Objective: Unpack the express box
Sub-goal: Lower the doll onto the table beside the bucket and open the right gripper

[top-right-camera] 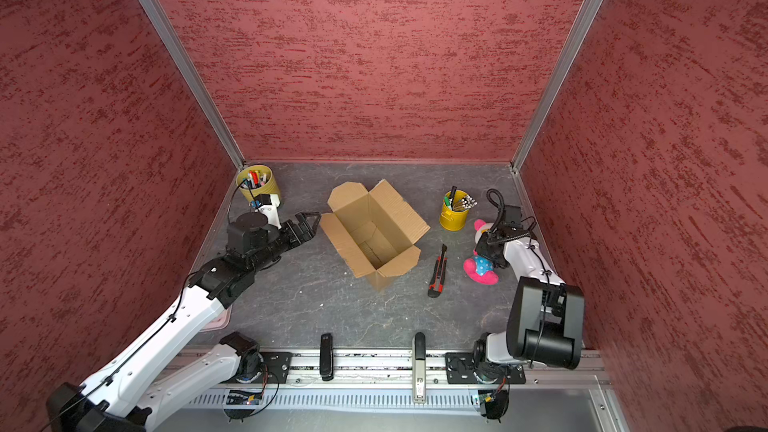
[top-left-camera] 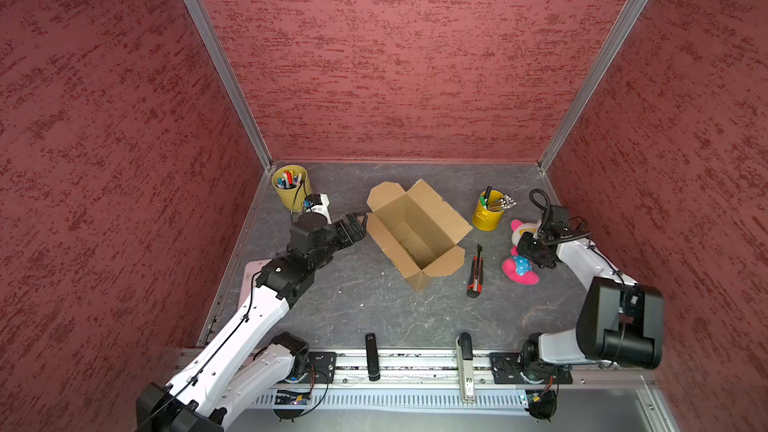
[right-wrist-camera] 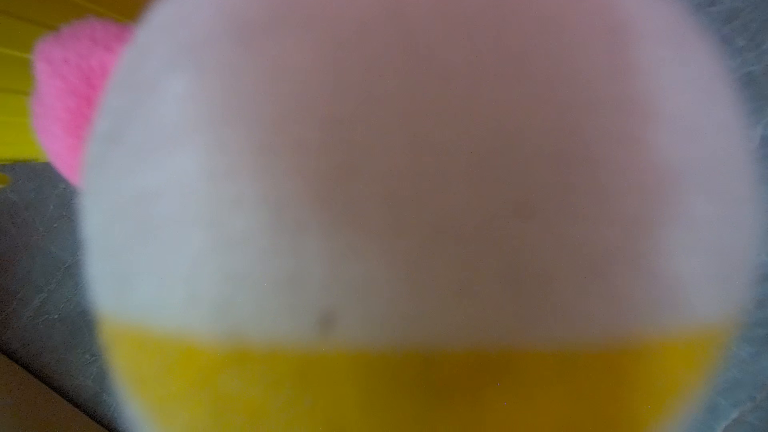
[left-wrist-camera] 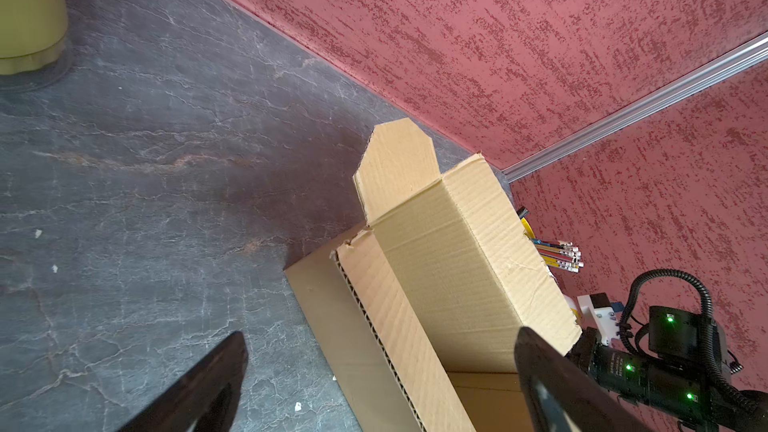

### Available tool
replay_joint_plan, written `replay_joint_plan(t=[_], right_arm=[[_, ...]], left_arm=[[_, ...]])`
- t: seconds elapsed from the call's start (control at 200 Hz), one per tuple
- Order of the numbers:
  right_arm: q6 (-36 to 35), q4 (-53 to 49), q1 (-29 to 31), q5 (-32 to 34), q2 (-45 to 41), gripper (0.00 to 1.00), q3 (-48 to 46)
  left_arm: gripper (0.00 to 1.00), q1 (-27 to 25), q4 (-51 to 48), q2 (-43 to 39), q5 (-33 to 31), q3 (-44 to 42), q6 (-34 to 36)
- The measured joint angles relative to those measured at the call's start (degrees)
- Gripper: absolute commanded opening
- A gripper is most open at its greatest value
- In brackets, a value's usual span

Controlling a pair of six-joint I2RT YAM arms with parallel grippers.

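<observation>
The box (top-left-camera: 415,238) stands open mid-table, flaps splayed, and looks empty. The left gripper (top-left-camera: 356,226) sits just beside its left flap, jaws spread wide and holding nothing. The right gripper (top-left-camera: 530,249) is down on the toy (top-left-camera: 519,270), right of the cutter (top-left-camera: 476,272) — whether it pinches the plush I cannot tell. This is likely a set-down: free the toy fully, then rise straight up so the fur does not snag.

Robot lab test cell: red textured wall panels (top-left-camera: 395,56), aluminium corner framing (top-left-camera: 217,60), grey slate-look tabletop (top-left-camera: 353,309), arm bases (top-left-camera: 322,361) bolted to near rail (top-left-camera: 415,361).
</observation>
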Motion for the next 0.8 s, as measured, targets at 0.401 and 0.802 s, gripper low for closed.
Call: replay_joint_plan(t=[0.401,0.802], right_arm=[[0.4,2.0,-0.2,0.2,3.1,0.32,-0.2],[0.7,3.5,-0.2,0.6,3.7,0.51,-0.8]], left_arm=[[1.0,0.1,-1.2,0.0,-0.1,0.0,0.3],[1.0,0.5,-1.2,0.0,0.0,0.0,0.4]])
